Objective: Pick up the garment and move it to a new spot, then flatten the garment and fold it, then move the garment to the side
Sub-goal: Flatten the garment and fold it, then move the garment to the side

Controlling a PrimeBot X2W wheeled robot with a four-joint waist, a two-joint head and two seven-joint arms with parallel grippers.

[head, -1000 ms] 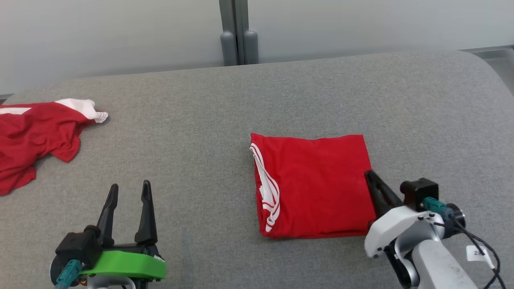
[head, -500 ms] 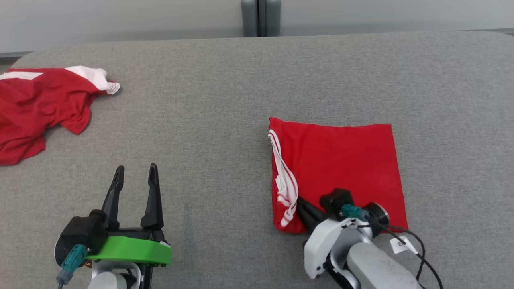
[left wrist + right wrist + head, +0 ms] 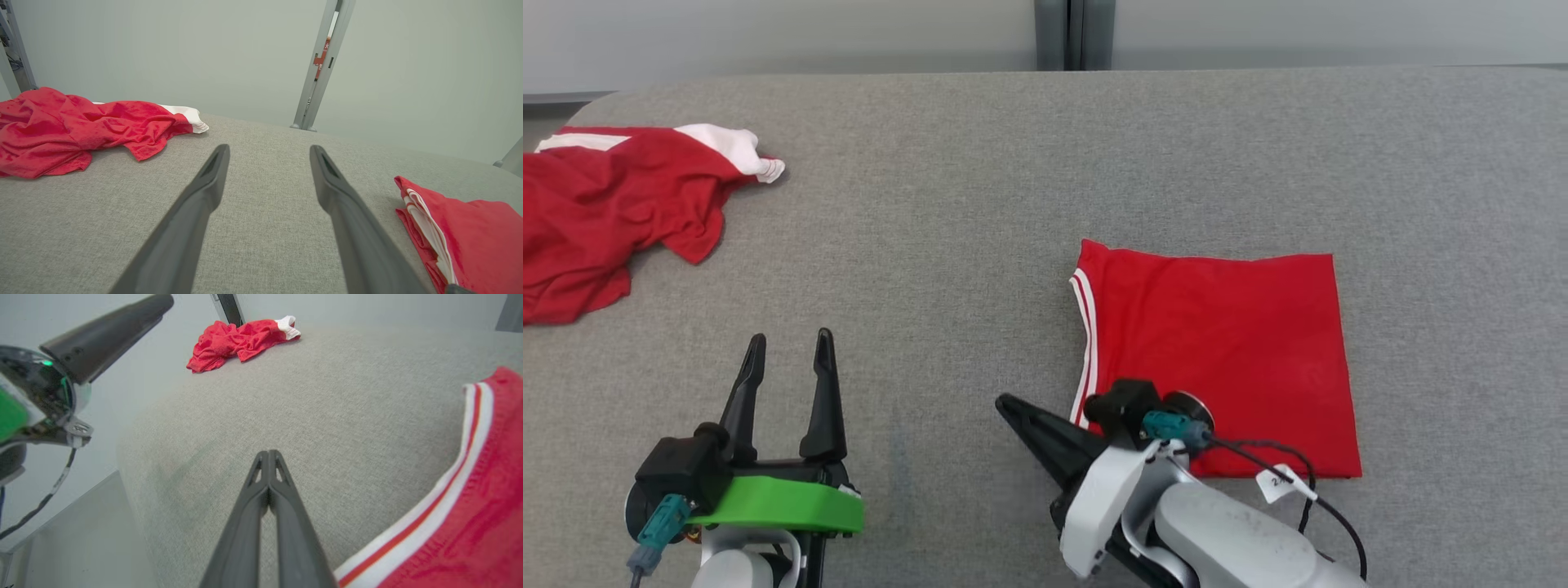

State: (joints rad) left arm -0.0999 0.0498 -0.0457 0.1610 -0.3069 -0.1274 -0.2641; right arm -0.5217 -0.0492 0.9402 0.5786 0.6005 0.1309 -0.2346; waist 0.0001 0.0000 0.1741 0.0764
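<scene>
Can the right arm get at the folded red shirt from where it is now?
Probably yes. The right end effector sits shut beside the striped edge of the folded shirt, over the bare grey surface, with nothing between them; it would need to open first.

The grey bench (image 3: 980,204) is viewed from above by the head camera, facing forward and down. Both wrist views are set low, near its surface (crumpled garment (image 3: 613,212) and folded garment (image 3: 1225,343) are shared by all).
</scene>
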